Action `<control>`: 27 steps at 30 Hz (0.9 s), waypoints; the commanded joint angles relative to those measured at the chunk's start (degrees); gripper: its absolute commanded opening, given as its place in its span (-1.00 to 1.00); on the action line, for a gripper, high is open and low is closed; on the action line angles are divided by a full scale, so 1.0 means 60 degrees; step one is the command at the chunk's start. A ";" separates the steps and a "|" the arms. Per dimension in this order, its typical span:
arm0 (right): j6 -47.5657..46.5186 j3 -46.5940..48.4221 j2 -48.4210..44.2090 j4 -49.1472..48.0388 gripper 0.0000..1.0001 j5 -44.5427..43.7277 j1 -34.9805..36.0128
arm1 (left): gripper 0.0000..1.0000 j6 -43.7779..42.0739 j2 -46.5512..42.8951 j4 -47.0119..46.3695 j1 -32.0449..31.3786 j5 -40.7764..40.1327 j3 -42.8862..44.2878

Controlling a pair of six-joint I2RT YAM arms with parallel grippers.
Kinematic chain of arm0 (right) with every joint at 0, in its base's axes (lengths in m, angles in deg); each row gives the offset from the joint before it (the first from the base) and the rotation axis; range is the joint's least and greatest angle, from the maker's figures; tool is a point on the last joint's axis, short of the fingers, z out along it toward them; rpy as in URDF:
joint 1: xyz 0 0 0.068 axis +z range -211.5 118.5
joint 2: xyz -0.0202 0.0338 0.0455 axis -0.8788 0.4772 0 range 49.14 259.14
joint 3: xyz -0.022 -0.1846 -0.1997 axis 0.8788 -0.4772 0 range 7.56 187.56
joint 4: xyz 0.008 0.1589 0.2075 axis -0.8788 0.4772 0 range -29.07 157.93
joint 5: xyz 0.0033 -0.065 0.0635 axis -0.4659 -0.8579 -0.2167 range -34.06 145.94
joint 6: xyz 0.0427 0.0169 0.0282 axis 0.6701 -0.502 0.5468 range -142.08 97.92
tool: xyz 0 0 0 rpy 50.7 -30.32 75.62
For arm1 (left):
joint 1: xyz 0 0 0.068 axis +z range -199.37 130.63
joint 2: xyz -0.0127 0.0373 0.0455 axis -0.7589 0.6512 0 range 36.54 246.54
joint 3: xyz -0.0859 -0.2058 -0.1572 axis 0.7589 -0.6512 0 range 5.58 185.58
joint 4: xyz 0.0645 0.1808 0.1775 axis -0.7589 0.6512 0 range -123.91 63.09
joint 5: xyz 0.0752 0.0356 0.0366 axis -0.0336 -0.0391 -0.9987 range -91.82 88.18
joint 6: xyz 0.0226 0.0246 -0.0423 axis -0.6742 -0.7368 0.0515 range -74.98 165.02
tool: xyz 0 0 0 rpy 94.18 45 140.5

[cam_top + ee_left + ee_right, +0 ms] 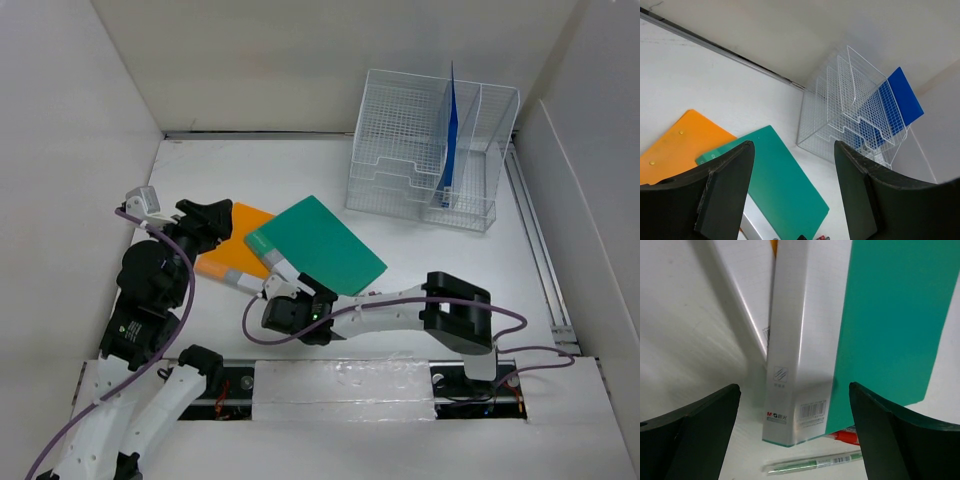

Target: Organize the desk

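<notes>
1. The right arm lay low, stretched leftward across the flat matte white desk (240,165), which spread beneath everything.
2. The right gripper (281,284) stood spread wide over the flat green plastic folder (325,245), at its grey spine, holding nothing.
3. The left gripper (226,228) (raised, tilted) hung partly spread and empty, near the flat orange plastic folder (243,228).

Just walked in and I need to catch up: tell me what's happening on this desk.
Two robot arms are tidying the desk. The right gripper hangs open over the grey spine of the green folder, holding nothing. That folder lies flat, overlapping an orange folder. The left gripper is open and empty near the orange one. A blue folder stands in the wire organizer at the far right.
</notes>
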 commanded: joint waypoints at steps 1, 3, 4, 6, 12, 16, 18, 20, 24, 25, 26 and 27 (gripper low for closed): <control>0.0075 0.0503 0.0121 0.0169 0.88 -0.1198 0.0148 | 0.22 -0.0157 0.0004 -0.0571 -0.0040 0.0210 0.0019; -0.0072 0.0504 0.0253 0.0023 0.82 -0.1389 0.0148 | 0.22 -0.0157 0.0033 -0.0586 -0.0040 0.0283 0.0005; -0.0116 0.0547 0.0326 0.0008 0.80 -0.1419 0.0148 | 0.22 -0.0157 0.0048 -0.0601 -0.0040 0.0298 0.0005; -0.0189 0.0649 0.0473 -0.0021 0.70 -0.1565 0.0148 | 0.22 -0.0157 0.0033 -0.0557 -0.0040 0.0327 -0.0024; -0.0366 0.0767 0.0737 -0.0124 0.26 -0.1654 0.0148 | 0.22 -0.0171 -0.0054 -0.0571 -0.0040 0.0357 -0.0039; -0.0409 0.0869 0.0942 -0.0065 -0.05 -0.1727 0.0148 | 0.22 -0.0142 -0.0099 -0.0557 -0.0040 0.0386 -0.0039; -0.0410 0.0899 0.0942 -0.0021 -0.32 -0.1844 0.0148 | 0.22 -0.0142 -0.0113 -0.0557 -0.0040 0.0429 -0.0039; -0.0409 0.0884 0.0796 0.0081 -0.49 -0.1961 0.0236 | 0.22 -0.0127 -0.0113 -0.0557 -0.0040 0.0459 -0.0010; -0.0322 0.0928 0.0401 0.0359 -0.56 -0.2049 0.0324 | 0.23 -0.0127 -0.0084 -0.0513 -0.0040 0.0444 0.0019; -0.0307 0.0943 0.0328 0.0447 -0.56 -0.2050 0.0411 | 0.23 -0.0113 -0.0055 -0.0484 -0.0040 0.0415 0.0034; -0.0307 0.0943 0.0182 0.0593 -0.55 -0.2050 0.0412 | 0.23 -0.0113 -0.0069 -0.0455 -0.0040 0.0401 0.0049; -0.0322 0.0943 0.0093 0.0637 -0.55 -0.2035 0.0412 | 0.24 -0.0098 -0.0069 -0.0411 -0.0040 0.0386 0.0049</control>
